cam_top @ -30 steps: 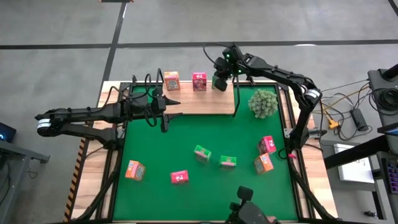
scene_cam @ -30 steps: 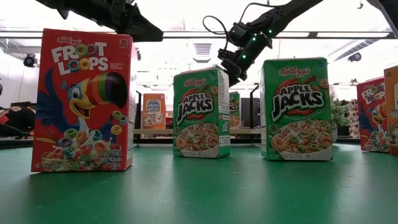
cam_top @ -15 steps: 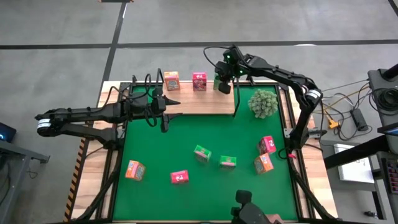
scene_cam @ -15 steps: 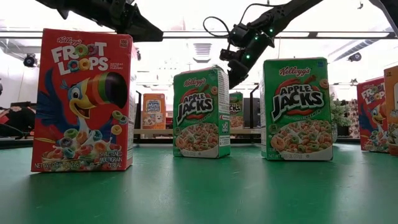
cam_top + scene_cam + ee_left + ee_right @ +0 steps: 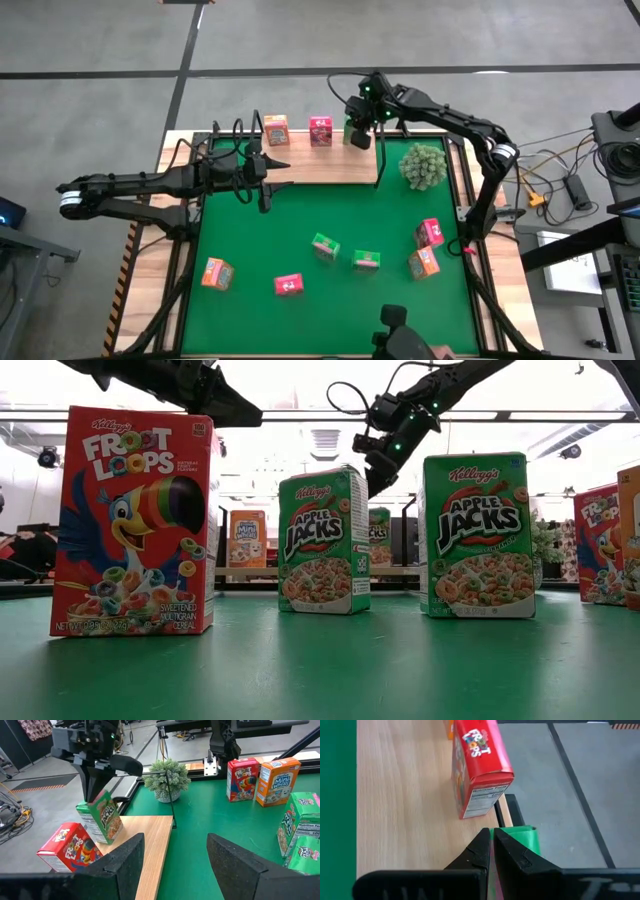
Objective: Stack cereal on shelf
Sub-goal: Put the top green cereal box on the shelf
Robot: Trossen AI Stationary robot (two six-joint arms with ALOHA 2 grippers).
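Observation:
A light wooden shelf lies at the mat's far edge. An orange cereal box and a pink one stand on it. My right gripper hovers over the shelf's right end, shut and empty, its fingertips against a green cereal box beside the pink box. My left gripper stands open and holds nothing at the shelf's near edge. Several more boxes stand on the green mat: two green, two orange and two pink. My right gripper touches the green box's top end with its two shut fingers, coming from above and slanting down. The box stands on the shelf by the fingers. Its lower end is at the shelf board.
A fuzzy grey-green plant ball stands to the right of the shelf's end, close to my right arm. Thin black wire uprights rise at the shelf's sides. The middle of the mat between the shelf and the loose boxes is bare.
My right gripper has rolled and tipped a little above the shelf's right end. The green box has stayed beside the pink box.

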